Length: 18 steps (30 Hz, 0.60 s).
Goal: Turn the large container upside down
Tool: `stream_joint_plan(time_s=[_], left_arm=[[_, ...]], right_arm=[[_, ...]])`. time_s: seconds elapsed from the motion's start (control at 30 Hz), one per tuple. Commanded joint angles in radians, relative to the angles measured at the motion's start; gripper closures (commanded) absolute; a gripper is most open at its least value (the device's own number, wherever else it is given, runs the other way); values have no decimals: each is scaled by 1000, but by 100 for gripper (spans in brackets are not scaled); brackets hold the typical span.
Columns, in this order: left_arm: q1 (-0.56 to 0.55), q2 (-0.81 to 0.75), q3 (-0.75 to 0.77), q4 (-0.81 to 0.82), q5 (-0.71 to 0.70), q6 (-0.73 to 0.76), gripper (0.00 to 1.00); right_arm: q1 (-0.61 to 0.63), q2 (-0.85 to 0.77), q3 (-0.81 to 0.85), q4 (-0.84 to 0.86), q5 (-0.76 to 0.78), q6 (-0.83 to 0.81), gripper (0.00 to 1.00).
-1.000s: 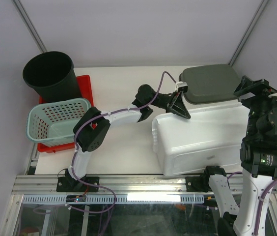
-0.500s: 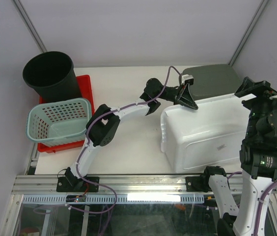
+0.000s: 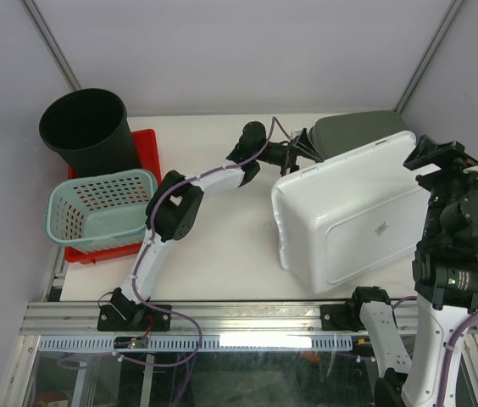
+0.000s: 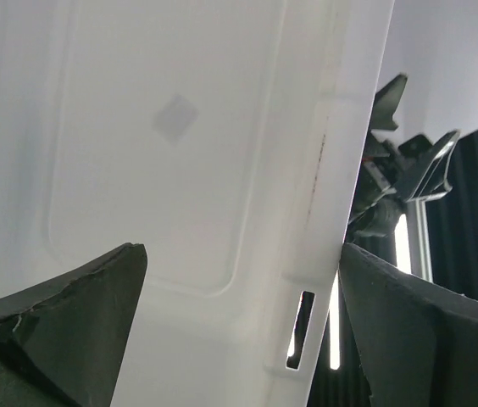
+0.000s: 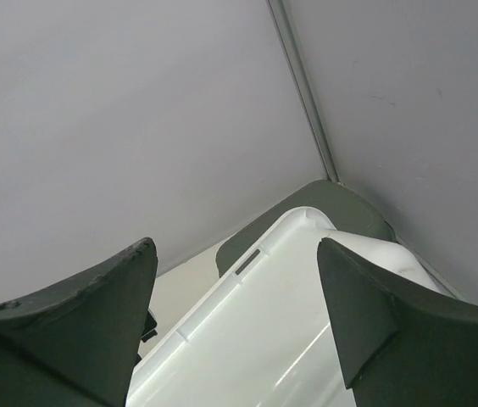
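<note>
Large white plastic container [image 3: 353, 212] is on the 3 o'clock side of the white table [image 3: 222, 254] in the top view. It is steeply tilted, with its base turned up toward the camera. Its near corner reaches the table's front edge, so the only open room is toward 9 o'clock. My left gripper [image 3: 305, 146] is at the container's far rim, at 12 o'clock, and its open jaws show from here. The flat grey lid [image 3: 345, 127] lies behind the container, partly covered. Half a second ago the container leaned less and my left arm reached farther toward 3 o'clock. My right gripper [image 3: 436, 154] hangs just beside the container's 2 o'clock corner; I cannot tell whether they touch.

Left wrist: the container's wall [image 4: 180, 127] fills the frame between my wide-spread fingers [image 4: 61, 322]. I read the tool as released and straddling the rim, though contact is hard to make out.

Right wrist: the fingers [image 5: 69, 322] gape with nothing between them. The container [image 5: 247, 339] and lid [image 5: 332, 208] lie beyond.
</note>
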Motion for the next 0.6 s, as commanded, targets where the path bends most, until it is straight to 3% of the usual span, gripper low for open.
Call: stream_joint_plan(time_s=[0.0, 0.3, 0.43, 0.57], left_arm=[[22, -13, 69, -188, 44, 64, 1], [63, -33, 19, -392, 59, 328, 1], [75, -23, 119, -648, 28, 540, 1], [82, -24, 112, -677, 9, 579, 1]], right_arm=[[-3, -11, -6, 40, 0, 10, 20], [-2, -6, -10, 39, -11, 19, 20], [-2, -2, -12, 37, -22, 25, 20], [-2, 2, -14, 39, -27, 29, 20]])
